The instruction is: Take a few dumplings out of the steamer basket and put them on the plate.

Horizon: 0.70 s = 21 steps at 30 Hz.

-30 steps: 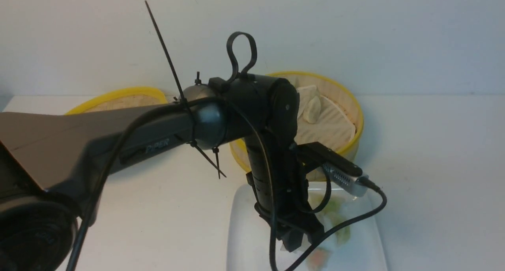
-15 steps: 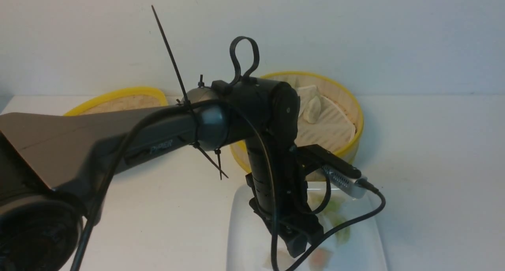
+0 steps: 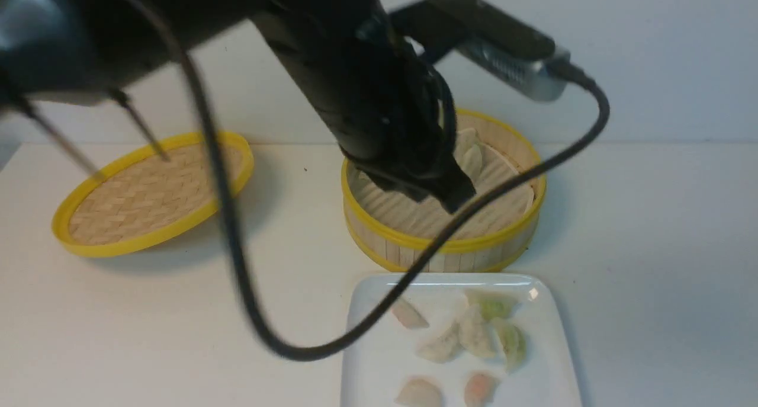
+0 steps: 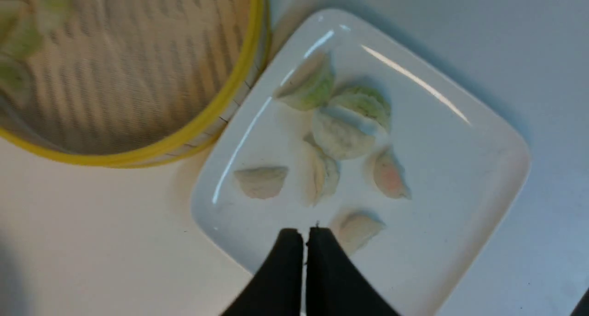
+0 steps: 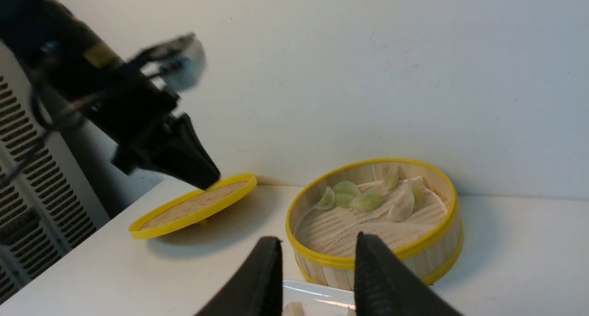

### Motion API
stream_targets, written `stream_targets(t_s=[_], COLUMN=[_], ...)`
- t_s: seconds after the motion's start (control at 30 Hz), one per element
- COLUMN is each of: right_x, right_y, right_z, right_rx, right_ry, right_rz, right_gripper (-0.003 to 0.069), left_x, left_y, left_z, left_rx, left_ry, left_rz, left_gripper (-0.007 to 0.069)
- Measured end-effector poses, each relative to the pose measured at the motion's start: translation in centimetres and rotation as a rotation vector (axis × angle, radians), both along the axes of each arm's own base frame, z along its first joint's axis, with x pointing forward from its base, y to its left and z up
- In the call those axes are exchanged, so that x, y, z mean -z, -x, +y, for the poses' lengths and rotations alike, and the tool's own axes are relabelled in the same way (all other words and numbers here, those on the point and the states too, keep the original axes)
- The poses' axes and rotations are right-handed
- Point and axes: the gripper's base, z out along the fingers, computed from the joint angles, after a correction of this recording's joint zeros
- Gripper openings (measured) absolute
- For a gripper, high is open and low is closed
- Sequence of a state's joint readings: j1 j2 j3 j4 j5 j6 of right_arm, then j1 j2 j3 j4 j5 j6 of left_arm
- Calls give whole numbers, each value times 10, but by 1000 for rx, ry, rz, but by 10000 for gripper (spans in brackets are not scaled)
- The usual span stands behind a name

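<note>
The steamer basket stands at the back centre with several dumplings on its liner. It also shows in the left wrist view. The white plate lies just in front of it and holds several dumplings, also seen in the left wrist view. My left gripper is shut and empty, raised high over the plate's edge; its tips are together. My right gripper is open and empty, high up on the near side of the plate, facing the basket.
The shallow woven lid lies on the table to the basket's left, and shows in the right wrist view. A white wall runs behind the table. A slatted grille stands beyond the table's left side. The left arm's cable hangs across the front.
My left arm has lifted from low over the plate to high above it, and the plate's dumplings now show. The gripper is shut and empty.
</note>
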<state>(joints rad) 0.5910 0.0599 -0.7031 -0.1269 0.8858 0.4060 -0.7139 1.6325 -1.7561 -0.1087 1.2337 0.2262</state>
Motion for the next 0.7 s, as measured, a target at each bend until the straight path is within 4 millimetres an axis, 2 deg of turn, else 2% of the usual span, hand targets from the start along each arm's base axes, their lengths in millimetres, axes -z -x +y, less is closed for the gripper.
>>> stream_targets(t_s=[0.1,0.2,0.27,0.33,0.4,0.43,0.53,0.67,0.7], right_x=[0,0,0,-1,-1,-1,-1,5,4], right_y=[0,0,0,0,0,0,0,-5,-5], right_z=[0,0,0,0,0,0,0,4,4], right_rx=[1,2,2,1,1,1,0,-6,-6], right_ry=[3,4,6,4,5,4,2,4,3], right_rz=[-2,-2,-6,-14,-15,-17,-21,-19,-21], right_gripper=[210,210,210,210,210,210,210,210,210], left_x=[-36,-56,-63,-64,-63,-58,-44,-16,-17], left_y=[25,51,66,82,88,99,112,124,125], left_z=[26,51,65,81,87,97,112,128,130], left_rx=[-27,-59,-78,-106,-115,-136,-183,-264,-264], left_ry=[50,94,125,165,184,214,260,316,317], left_rz=[-98,-158,-190,-223,-236,-261,-298,-343,-350], left_gripper=[-6,-6,-6,-6,-6,-6,-6,-6,-6])
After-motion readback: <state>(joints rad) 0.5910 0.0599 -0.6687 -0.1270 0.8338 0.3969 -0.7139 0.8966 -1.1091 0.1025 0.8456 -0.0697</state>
